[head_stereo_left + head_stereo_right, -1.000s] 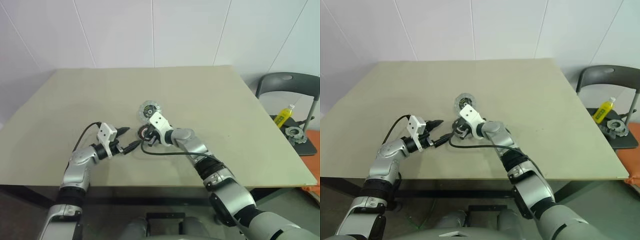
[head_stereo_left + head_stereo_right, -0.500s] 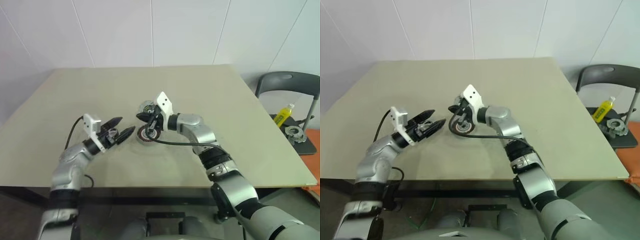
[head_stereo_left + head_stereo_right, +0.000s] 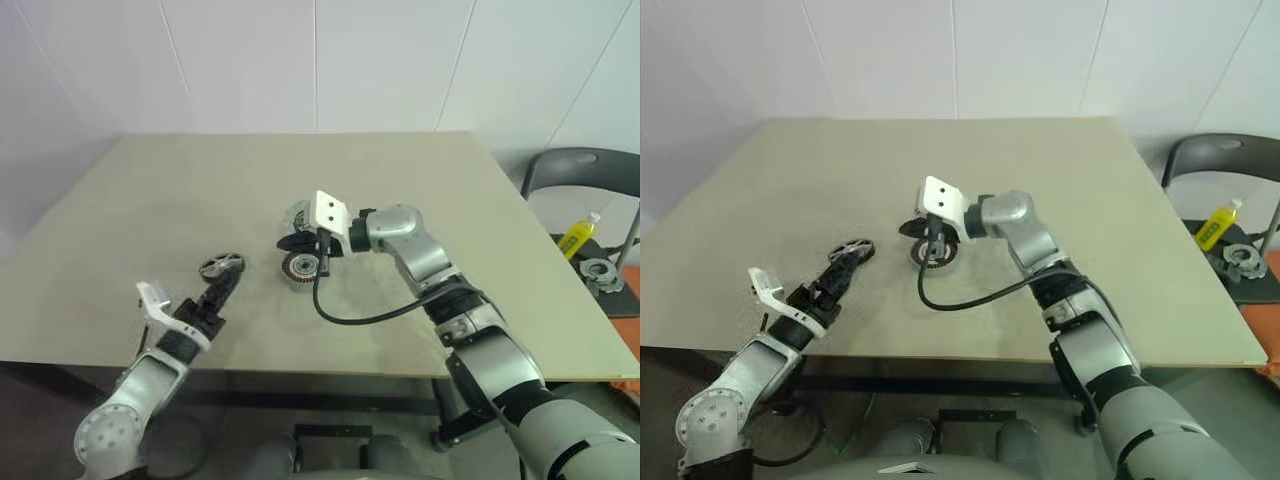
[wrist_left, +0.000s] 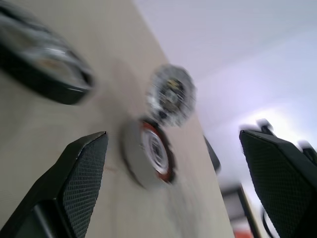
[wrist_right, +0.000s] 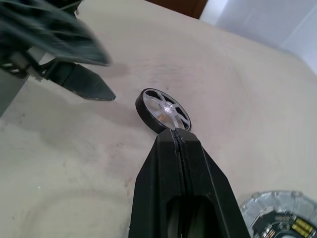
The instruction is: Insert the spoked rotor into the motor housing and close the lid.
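Shiny metal spoked rotor [image 5: 165,112], matt beige table [image 3: 420,190], textured black fingers [image 4: 84,178]

The left arm's black two-fingered gripper [image 3: 218,297] sits low near the table's front edge, fingers spread wide. The right arm's black gripper [image 3: 912,229] reaches across toward the left, fingers pressed together, empty.

Bare table [image 3: 150,200] surrounds the spoked rotor [image 3: 221,265]; the right gripper [image 3: 300,244] overhangs the motor housing [image 3: 299,266].
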Controlling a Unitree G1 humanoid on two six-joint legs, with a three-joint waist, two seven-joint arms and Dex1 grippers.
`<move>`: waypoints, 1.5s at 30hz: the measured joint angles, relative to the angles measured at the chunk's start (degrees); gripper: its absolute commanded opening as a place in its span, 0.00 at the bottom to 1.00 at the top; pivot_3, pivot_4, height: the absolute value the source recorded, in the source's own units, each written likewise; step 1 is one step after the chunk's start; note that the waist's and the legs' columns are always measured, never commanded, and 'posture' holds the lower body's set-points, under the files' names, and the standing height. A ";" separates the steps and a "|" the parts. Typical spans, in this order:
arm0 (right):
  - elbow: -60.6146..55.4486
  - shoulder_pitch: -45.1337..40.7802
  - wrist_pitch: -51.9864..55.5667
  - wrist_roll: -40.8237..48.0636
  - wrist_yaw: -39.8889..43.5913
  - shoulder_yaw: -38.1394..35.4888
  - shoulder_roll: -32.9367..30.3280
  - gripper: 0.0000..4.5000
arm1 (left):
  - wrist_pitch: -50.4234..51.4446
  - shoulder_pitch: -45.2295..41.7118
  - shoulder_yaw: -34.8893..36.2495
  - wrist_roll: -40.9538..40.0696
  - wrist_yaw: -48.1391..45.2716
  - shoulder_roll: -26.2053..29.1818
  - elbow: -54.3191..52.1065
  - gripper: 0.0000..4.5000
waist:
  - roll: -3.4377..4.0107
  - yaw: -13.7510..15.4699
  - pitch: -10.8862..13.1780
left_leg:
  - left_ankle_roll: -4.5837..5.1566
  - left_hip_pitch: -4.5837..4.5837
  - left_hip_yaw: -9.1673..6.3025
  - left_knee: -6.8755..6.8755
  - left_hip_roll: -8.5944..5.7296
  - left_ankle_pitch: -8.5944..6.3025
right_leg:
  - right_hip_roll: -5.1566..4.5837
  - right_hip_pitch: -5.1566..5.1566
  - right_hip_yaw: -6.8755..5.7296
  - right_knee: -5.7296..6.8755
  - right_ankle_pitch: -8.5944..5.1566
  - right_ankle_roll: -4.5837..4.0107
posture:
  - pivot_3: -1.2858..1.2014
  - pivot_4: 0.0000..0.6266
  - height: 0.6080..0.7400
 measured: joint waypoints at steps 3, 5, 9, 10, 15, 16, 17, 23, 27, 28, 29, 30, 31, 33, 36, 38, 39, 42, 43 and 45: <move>-1.27 -0.19 -0.35 -0.24 1.50 0.19 -1.43 0.00 | -1.25 0.02 0.20 -1.27 6.48 -0.99 1.38 1.00 | 0.00 0.31 0.00 | 0.03 -0.25 0.03 0.01 -0.02 -0.01 | 0.02 -0.22 0.00 -0.03 0.02 -0.02 | 0.52 0.00 1.00; -2.55 -0.60 -0.39 -0.18 2.50 0.15 -2.59 0.00 | -2.14 0.01 0.75 -1.62 9.40 -1.46 2.89 1.00 | -0.02 0.51 -0.02 | 0.03 -0.48 0.03 0.03 -0.02 -0.01 | 0.04 -0.47 0.00 -0.02 0.04 -0.04 | 0.52 0.00 1.00; -4.61 -0.56 -0.21 0.30 4.04 -0.23 -4.38 0.00 | -3.44 -1.86 1.20 -2.19 10.45 -1.63 5.66 1.00 | -0.02 1.20 -0.02 | 0.03 -0.53 0.15 0.03 0.00 -0.01 | 0.08 -0.55 -0.04 -0.01 0.05 -0.05 | 0.52 0.00 1.00; -4.86 -0.45 -0.14 0.31 4.19 -0.32 -4.61 0.00 | -4.04 -2.59 1.25 -2.25 10.48 -1.84 6.51 1.00 | -0.02 1.38 -0.02 | 0.03 -0.53 0.17 0.03 0.01 -0.01 | 0.08 -0.54 -0.05 -0.01 0.06 -0.07 | 0.52 0.00 1.00; -6.78 1.29 0.72 0.89 4.27 -0.53 -5.70 0.00 | -6.51 -7.15 2.10 -2.57 11.08 -2.81 11.36 1.00 | -0.02 1.69 -0.03 | 0.02 -0.53 0.21 0.14 0.01 -0.01 | 0.07 -0.46 -0.08 -0.01 0.09 -0.11 | 0.52 0.00 1.00; -7.17 1.59 1.13 1.09 4.26 -0.53 -5.92 0.00 | -6.87 -8.47 2.53 -2.57 11.05 -2.72 12.78 1.00 | -0.02 1.69 -0.04 | 0.02 -0.53 0.21 0.16 0.01 -0.01 | 0.06 -0.46 -0.09 -0.01 0.10 -0.13 | 0.52 0.00 1.00; -7.64 1.79 1.51 1.30 4.25 -0.57 -6.19 0.00 | -7.01 -9.86 2.91 -2.52 10.86 -2.50 14.36 1.00 | -0.02 1.70 -0.04 | 0.02 -0.53 0.23 0.18 0.02 -0.01 | 0.04 -0.46 -0.11 -0.01 0.11 -0.14 | 0.52 0.00 1.00; -9.61 2.52 2.94 1.87 3.71 -0.72 -6.67 0.00 | -7.67 -19.86 4.63 -0.56 7.30 0.58 26.79 1.00 | -0.12 1.57 -0.07 | 0.06 -0.67 0.24 0.18 0.01 -0.01 | 0.05 -0.57 -0.12 -0.08 0.15 -0.10 | 0.52 0.00 1.00; -9.64 2.70 3.31 1.90 3.25 -0.71 -6.65 0.00 | -5.33 -24.22 3.84 0.62 5.70 1.42 30.63 0.91 | -0.19 1.55 -0.08 | 0.18 -0.71 0.20 0.06 0.02 0.06 | 0.07 -0.63 -0.14 -0.08 0.25 0.10 | 0.52 0.00 1.00; -9.64 2.70 3.37 1.90 3.10 -0.71 -6.66 0.00 | -4.56 -24.73 3.50 1.07 5.57 1.67 30.82 0.87 | -0.19 1.52 -0.08 | 0.19 -0.71 0.20 0.05 0.01 0.07 | 0.07 -0.63 -0.13 -0.08 0.25 0.11 | 0.52 0.00 1.00; -9.63 2.70 3.38 1.90 2.95 -0.71 -6.67 0.00 | -3.74 -25.08 3.39 1.56 5.44 1.82 30.86 0.80 | -0.19 1.35 -0.08 | 0.19 -0.71 0.22 0.05 0.02 0.07 | 0.07 -0.62 -0.12 -0.07 0.26 0.11 | 0.52 0.00 1.00; -9.63 2.70 3.38 1.90 2.77 -0.71 -6.70 0.00 | -3.01 -25.18 3.36 1.63 5.34 1.88 30.86 0.73 | -0.19 1.23 -0.08 | 0.19 -0.70 0.22 0.06 0.02 0.07 | 0.07 -0.61 -0.12 -0.07 0.26 0.11 | 0.52 0.00 1.00; -9.62 2.70 3.38 1.90 2.63 -0.72 -6.75 0.00 | -2.09 -25.18 3.34 1.63 5.32 1.98 30.86 0.66 | -0.19 1.19 -0.08 | 0.19 -0.70 0.22 0.06 0.03 0.07 | 0.07 -0.62 -0.12 -0.06 0.26 0.11 | 0.52 0.00 1.00; -9.54 2.69 3.40 1.91 2.42 -0.72 -6.78 0.00 | -0.26 -25.15 3.40 1.62 5.32 2.36 30.87 0.51 | -0.20 1.27 -0.07 | 0.18 -0.69 0.19 0.08 0.03 0.07 | 0.10 -0.62 -0.13 -0.05 0.25 0.11 | 0.52 0.00 1.00; -9.31 2.68 3.49 1.97 2.39 -0.75 -6.94 0.00 | 1.54 -25.00 3.59 1.63 5.37 2.91 30.87 0.29 | -0.21 1.41 -0.08 | 0.17 -0.69 0.20 0.11 0.03 0.06 | 0.09 -0.61 -0.13 -0.05 0.26 0.12 | 0.52 0.00 1.00; -8.83 2.66 3.55 2.04 2.40 -0.91 -7.14 0.00 | 2.74 -24.80 3.62 1.60 5.50 2.96 30.87 0.13 | -0.22 1.44 -0.08 | 0.14 -0.69 0.20 0.13 0.02 0.05 | 0.08 -0.60 -0.13 -0.05 0.26 0.12 | 0.52 0.00 1.00; -8.57 2.66 3.77 2.12 2.44 -0.99 -7.33 0.00 | 3.40 -24.81 3.65 1.43 5.35 2.98 30.85 0.09 | -0.24 1.45 -0.08 | 0.14 -0.69 0.19 0.13 0.02 0.05 | 0.09 -0.60 -0.13 -0.05 0.26 0.12 | 0.52 0.00 1.00; -8.36 2.66 5.28 2.98 3.32 -1.46 -8.32 0.00 | 5.08 -24.84 3.82 1.34 4.60 3.43 30.92 0.09 | -0.24 1.49 -0.08 | 0.14 -0.68 0.20 0.12 0.02 0.04 | 0.08 -0.60 -0.13 -0.06 0.26 0.12 | 0.52 0.00 1.00; -8.36 2.67 6.27 3.74 3.81 -1.93 -8.68 0.00 | 5.61 -24.85 4.06 1.12 4.25 3.41 31.17 0.09 | -0.24 1.51 -0.08 | 0.15 -0.69 0.20 0.12 0.02 0.05 | 0.08 -0.60 -0.13 -0.06 0.26 0.12 | 0.52 0.00 1.00; -8.42 2.79 7.57 4.91 4.63 -2.88 -9.16 0.00 | 6.42 -24.86 4.37 0.76 3.70 3.38 31.58 0.09 | -0.25 1.52 -0.08 | 0.15 -0.69 0.20 0.12 0.02 0.05 | 0.07 -0.60 -0.13 -0.06 0.26 0.12 | 0.52 0.00 1.00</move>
